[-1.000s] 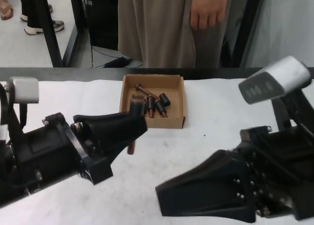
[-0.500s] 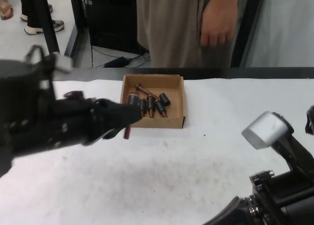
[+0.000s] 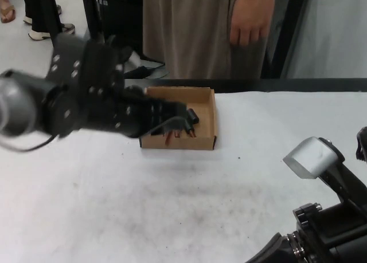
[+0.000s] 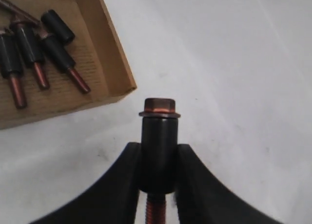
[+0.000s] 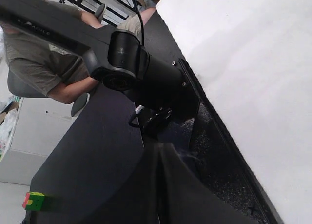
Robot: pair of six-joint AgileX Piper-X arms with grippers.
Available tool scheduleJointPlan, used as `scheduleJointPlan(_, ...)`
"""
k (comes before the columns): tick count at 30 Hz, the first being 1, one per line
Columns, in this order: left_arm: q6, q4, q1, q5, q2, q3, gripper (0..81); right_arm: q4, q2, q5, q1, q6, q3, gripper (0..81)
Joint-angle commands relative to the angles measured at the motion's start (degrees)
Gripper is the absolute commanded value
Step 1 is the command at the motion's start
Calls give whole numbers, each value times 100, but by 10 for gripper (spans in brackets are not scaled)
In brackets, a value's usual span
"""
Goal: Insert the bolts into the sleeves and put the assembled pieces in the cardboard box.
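My left gripper [image 4: 159, 152] is shut on an assembled piece [image 4: 158, 136], a black sleeve with a copper bolt through it, the bolt's hex head [image 4: 159, 106] pointing away from the wrist. It hovers above the white bench just beside the cardboard box [image 4: 113, 63]. Several assembled pieces [image 4: 34, 53] lie in that box. In the high view the left arm [image 3: 86, 102] stretches in from the left, and its gripper [image 3: 175, 111] is over the cardboard box [image 3: 211, 111]. My right gripper [image 5: 158, 177] is shut and empty, pulled back near the bench's edge.
The right arm's body [image 3: 324, 234] fills the near right corner of the bench. White bench surface [image 3: 189, 200] spreads in front of the box. A person stands behind the far edge of the bench.
The left arm has lowered and swung right, carrying its piece from in front of the box's left side to over the box. The right arm drew back to the near right corner.
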Motion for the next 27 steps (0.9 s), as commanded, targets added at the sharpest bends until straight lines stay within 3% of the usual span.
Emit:
scheduleJointPlan(1,371,413,15,-279,279,-612,8,33,-60,-2,-5,-176,-13,2)
scheduleJointPlan(14,844,1788,297,-997,1878,-2730,8,33,-60,-2,-5,-216,-13,2)
scheduleJointPlan(27,829,1949,359,-1124,2701,-3159,8,33,-60,-136,-5,-301,-13,2)
